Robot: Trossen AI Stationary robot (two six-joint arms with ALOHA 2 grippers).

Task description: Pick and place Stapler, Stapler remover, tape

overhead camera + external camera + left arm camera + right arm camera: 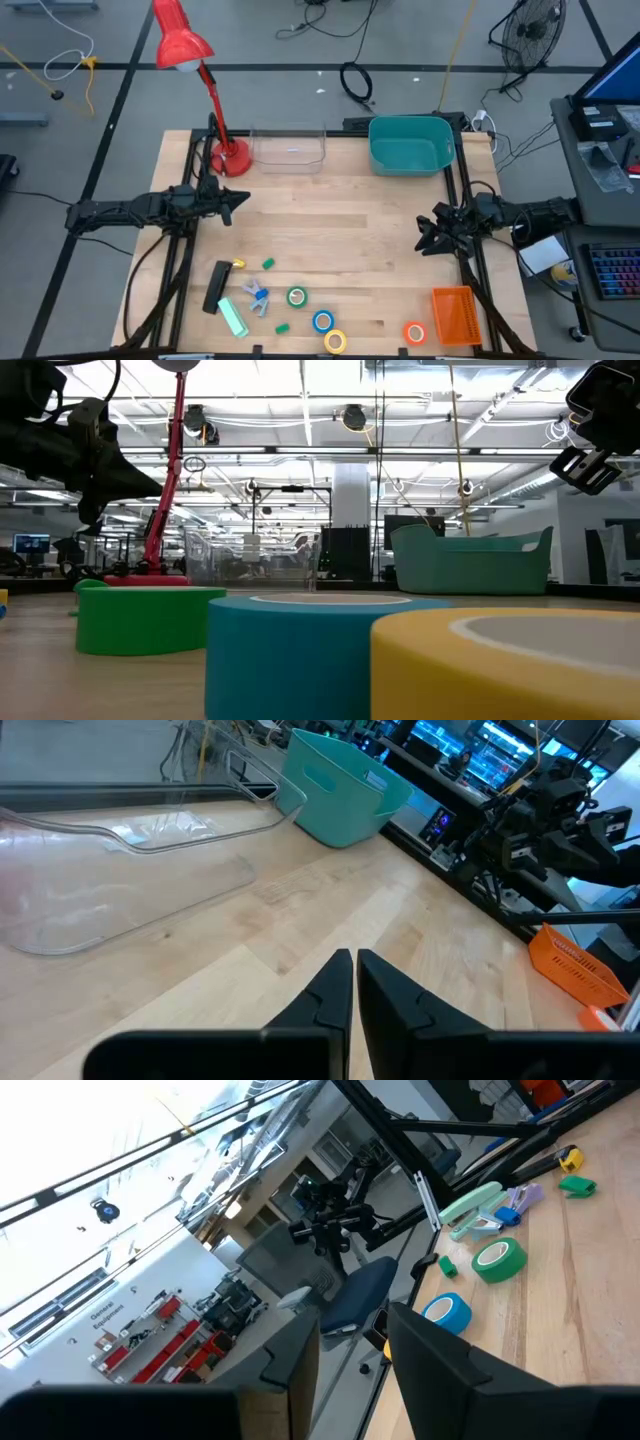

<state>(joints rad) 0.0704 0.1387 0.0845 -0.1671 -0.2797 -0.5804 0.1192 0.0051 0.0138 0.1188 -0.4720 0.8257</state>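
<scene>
Nothing picked yet: my left gripper (238, 200) is closed, right gripper (428, 232) slightly parted, both empty, so next I reach the stapler (232, 317) at the table's (340, 220) front edge.

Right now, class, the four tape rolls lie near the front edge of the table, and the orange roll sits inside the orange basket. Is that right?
Not quite. The high view shows the orange roll on the bare wood beside the orange basket, not inside it. The rest holds: the green roll, blue roll and yellow roll also lie near the front edge.
</scene>
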